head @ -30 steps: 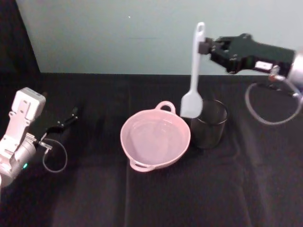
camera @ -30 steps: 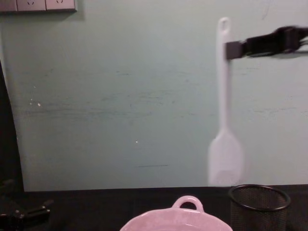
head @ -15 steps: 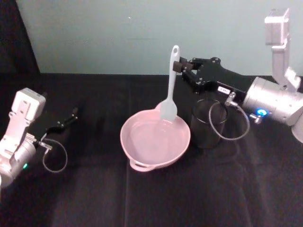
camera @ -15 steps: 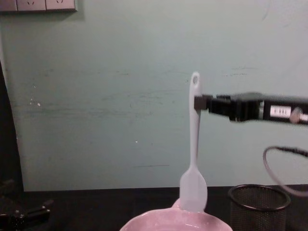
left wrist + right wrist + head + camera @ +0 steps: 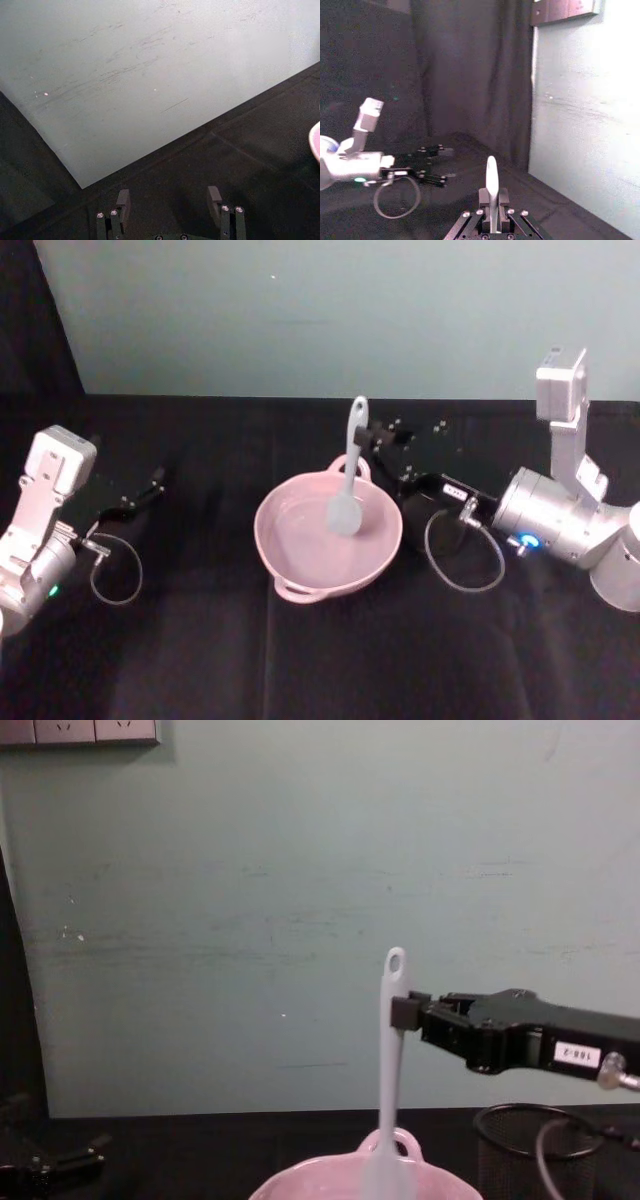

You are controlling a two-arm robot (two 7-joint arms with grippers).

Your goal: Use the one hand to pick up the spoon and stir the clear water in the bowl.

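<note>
The pale-pink bowl (image 5: 328, 532) sits mid-table, its rim also low in the chest view (image 5: 330, 1182). My right gripper (image 5: 368, 432) (image 5: 402, 1012) (image 5: 491, 206) is shut on the upper handle of the white spoon (image 5: 348, 480) (image 5: 387, 1070) (image 5: 491, 182). The spoon hangs upright with its paddle blade down inside the bowl. The clear water is hardly visible and I cannot tell whether the blade touches it. My left gripper (image 5: 150, 485) (image 5: 167, 202) is held open above the black cloth at the far left, holding nothing.
A black wire-mesh cup (image 5: 432, 512) (image 5: 535, 1140) stands just right of the bowl, under my right arm. A loose cable loop (image 5: 465, 558) hangs from the right wrist. A pale green wall closes the table's far side.
My right gripper has carried the spoon left and down, from high above the mesh cup to over the bowl, lowering the blade inside it. The left arm has not moved.
</note>
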